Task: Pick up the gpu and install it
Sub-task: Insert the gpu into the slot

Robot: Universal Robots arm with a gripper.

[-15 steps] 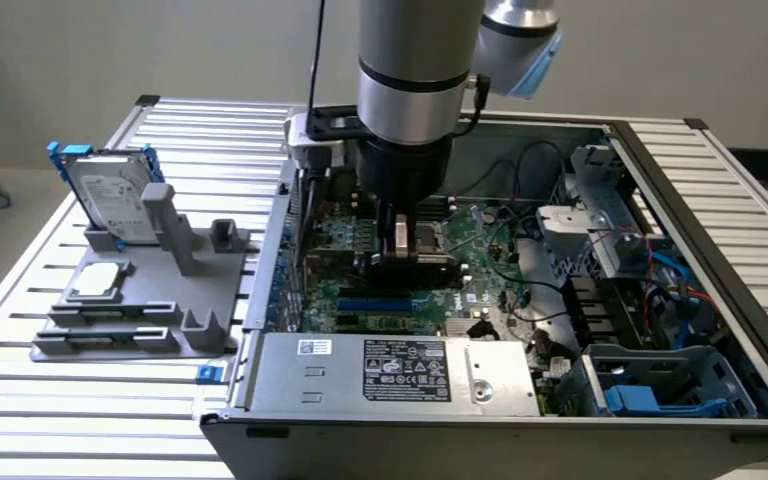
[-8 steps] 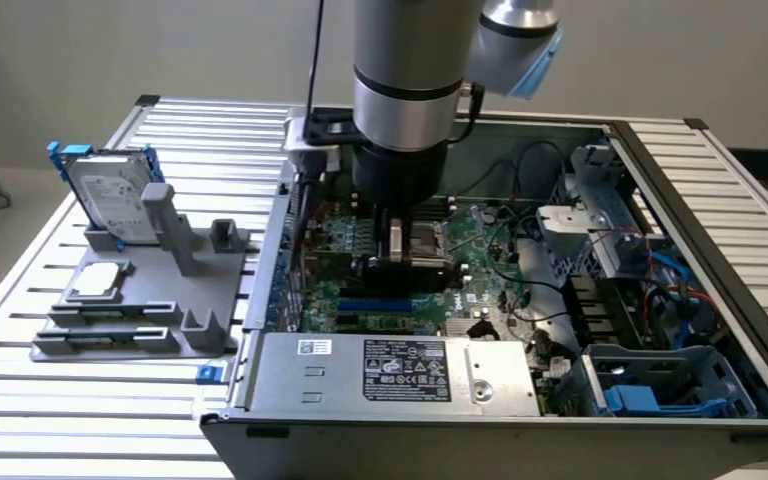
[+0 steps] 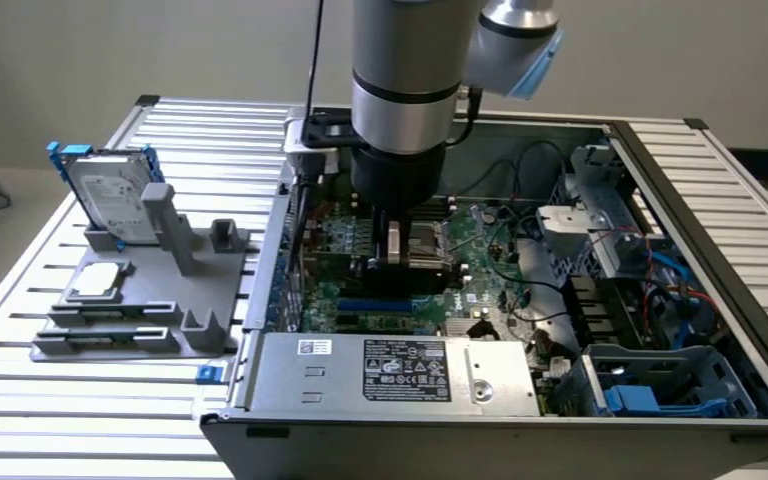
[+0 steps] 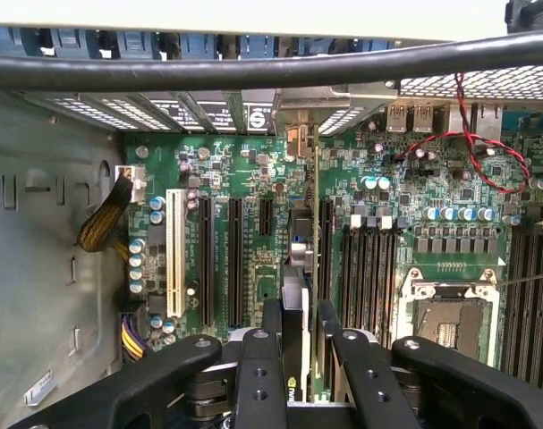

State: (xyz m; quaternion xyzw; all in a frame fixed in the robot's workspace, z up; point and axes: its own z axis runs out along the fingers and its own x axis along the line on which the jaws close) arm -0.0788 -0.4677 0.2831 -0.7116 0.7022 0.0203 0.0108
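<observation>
nearest you in the wrist view, the end effector (image 4: pixel 300 332) is clenched on the gpu (image 4: pixel 298 246). you see the card edge-on between the fingers, black shroud on one face and thin green board on the other. it sits over the motherboard (image 4: pixel 253 179), close to the long black slots (image 4: pixel 234 259). you cannot tell whether its lower edge has entered a slot. treat the card as light and stiff but fragile. to my eye the hold belongs across shroud and board, well clear of the connector edge. in the exterior view, past the power supply (image 3: pixel 411 370), your arm (image 3: pixel 404 80) stands near vertical, wrist reaching straight down into the open case (image 3: pixel 704 190).
</observation>
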